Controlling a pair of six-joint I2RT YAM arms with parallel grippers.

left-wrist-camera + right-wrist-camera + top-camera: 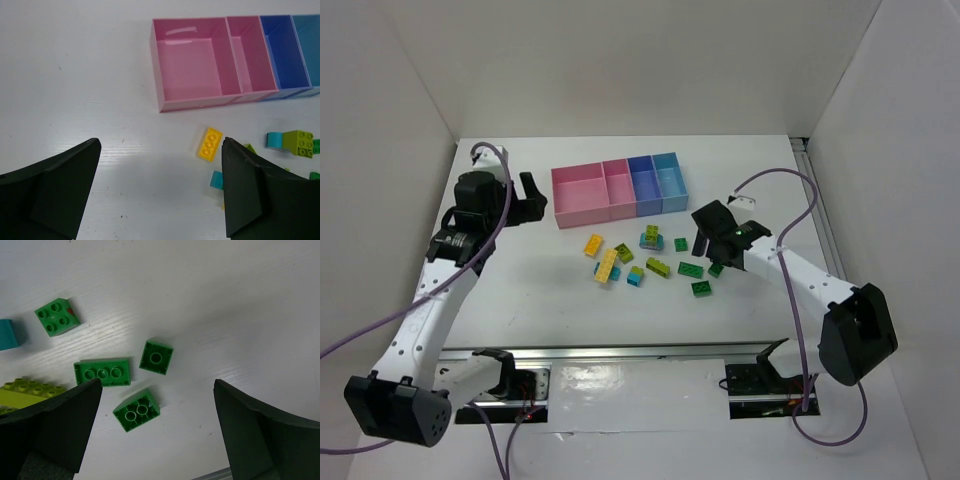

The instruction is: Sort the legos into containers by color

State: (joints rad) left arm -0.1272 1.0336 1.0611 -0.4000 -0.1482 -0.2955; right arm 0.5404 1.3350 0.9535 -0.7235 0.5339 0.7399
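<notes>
Sorting station. The left gripper (161, 150), its matte black wedge-shaped fingers spread wide and gripping nothing, is hovering over the white table (520, 280) near the glossy wide pink bin (190, 65). The right gripper (157, 390), jaws likewise parted and empty, is hanging above four dark green bricks (102, 372), several showing hollow undersides. The legos (658, 267) are lying scattered on the table just in front of the containers (582, 218), four joined rectangular open-topped bins.
</notes>
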